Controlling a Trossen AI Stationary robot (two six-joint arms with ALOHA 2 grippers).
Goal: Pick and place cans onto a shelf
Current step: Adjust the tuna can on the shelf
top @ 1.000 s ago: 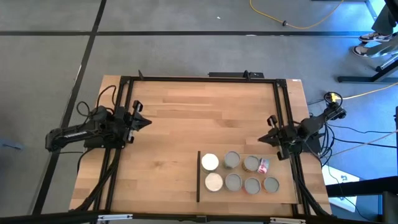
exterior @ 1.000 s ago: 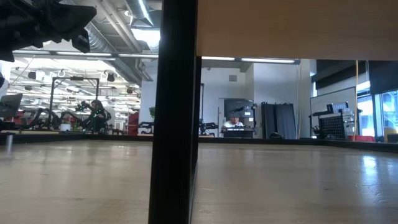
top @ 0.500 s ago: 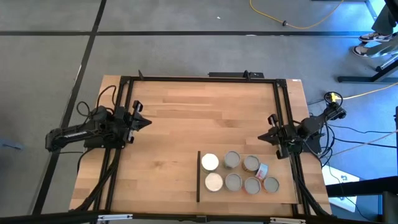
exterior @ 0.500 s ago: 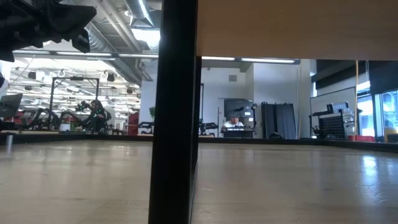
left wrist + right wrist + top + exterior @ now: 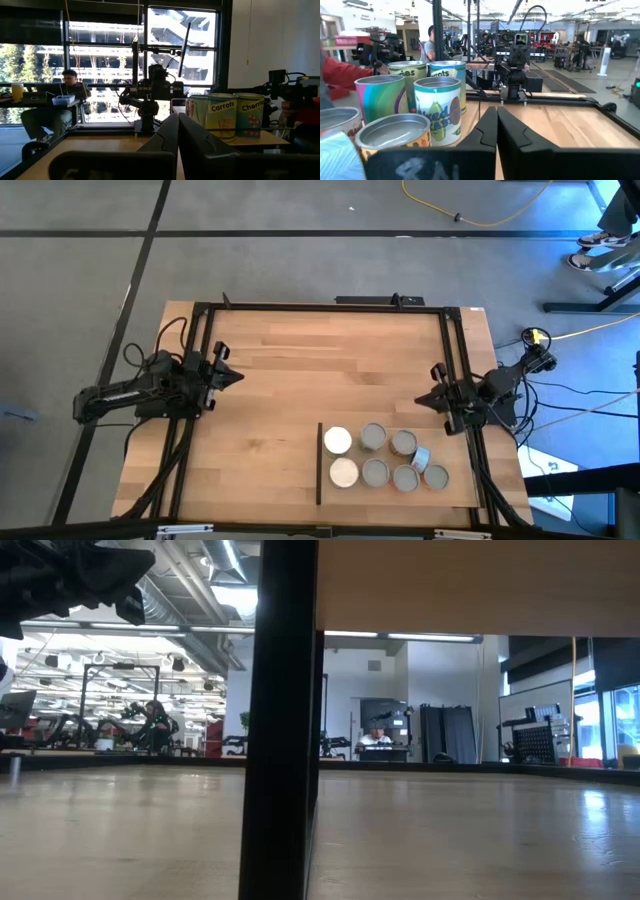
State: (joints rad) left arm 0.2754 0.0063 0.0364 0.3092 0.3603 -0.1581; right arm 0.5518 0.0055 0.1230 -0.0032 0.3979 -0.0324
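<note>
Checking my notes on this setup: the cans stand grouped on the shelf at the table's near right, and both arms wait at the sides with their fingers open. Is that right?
Not quite. The cans do sit on the shelf, and both arms wait at the sides, but the left gripper and right gripper have their fingers shut, as both wrist views show.

Pale smooth wood with a soft sheen for table (image 5: 300, 380) and shelf (image 5: 395, 498), glossy paper labels around dull metal-topped cans (image 5: 437, 107).

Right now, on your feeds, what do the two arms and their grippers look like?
Both arms are dark, nearly black, jointed and trailing black cables off the table's sides. The left gripper and right gripper end in slim dark pointed fingers. The right wrist view shows faint pale scrawl on that gripper's body.
</note>
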